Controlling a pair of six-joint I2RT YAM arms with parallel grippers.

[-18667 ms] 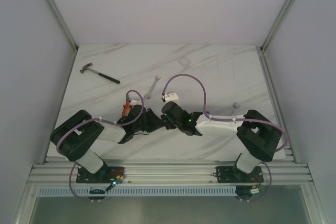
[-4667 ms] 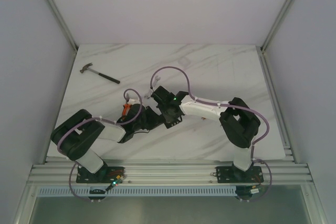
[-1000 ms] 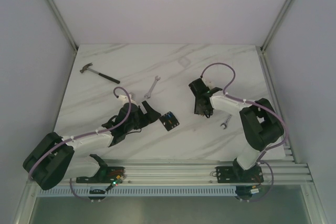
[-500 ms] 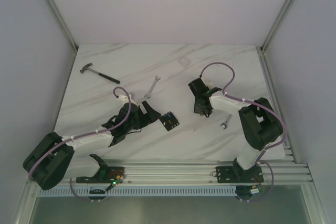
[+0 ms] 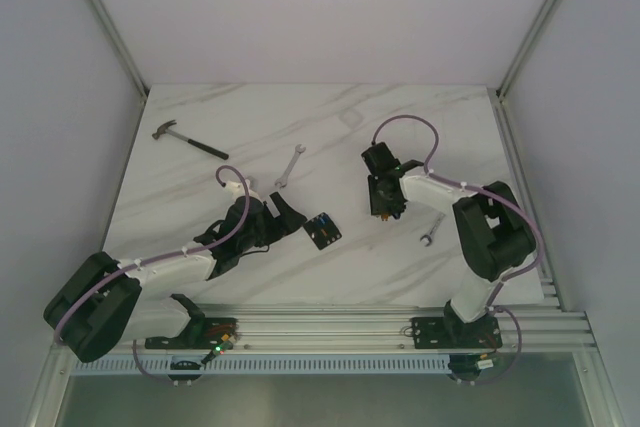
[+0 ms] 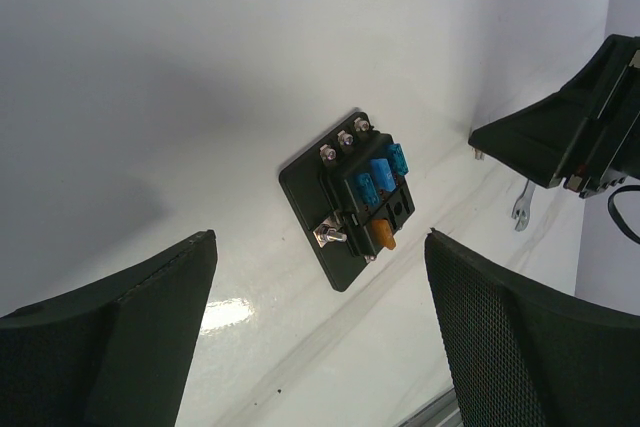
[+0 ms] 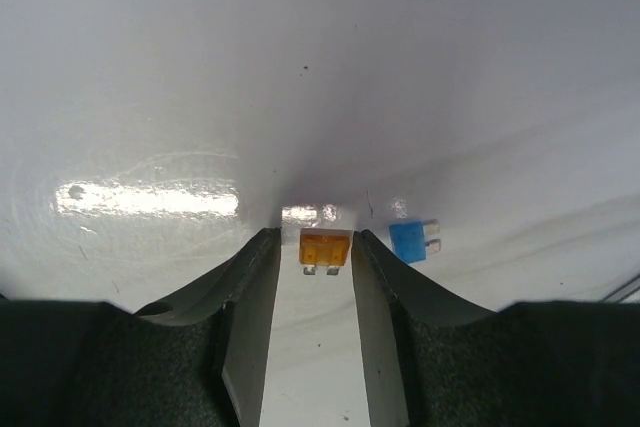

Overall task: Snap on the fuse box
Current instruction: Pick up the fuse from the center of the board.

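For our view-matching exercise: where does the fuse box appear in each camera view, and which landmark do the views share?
Top external: fuse box, mid-table.
Left wrist: fuse box, picture centre.
Right wrist: not in it.
Shared landmark: small wrench, right of the box in top external and left wrist views.

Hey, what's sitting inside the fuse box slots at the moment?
The fuse box holds blue fuses and one amber fuse. How deep they seat is hidden inside the black housing.

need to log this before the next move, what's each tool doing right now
Left tool: open wide, holding nothing; fuse box lies untouched ahead.
Right tool: open narrowly around the amber fuse, not clamped.
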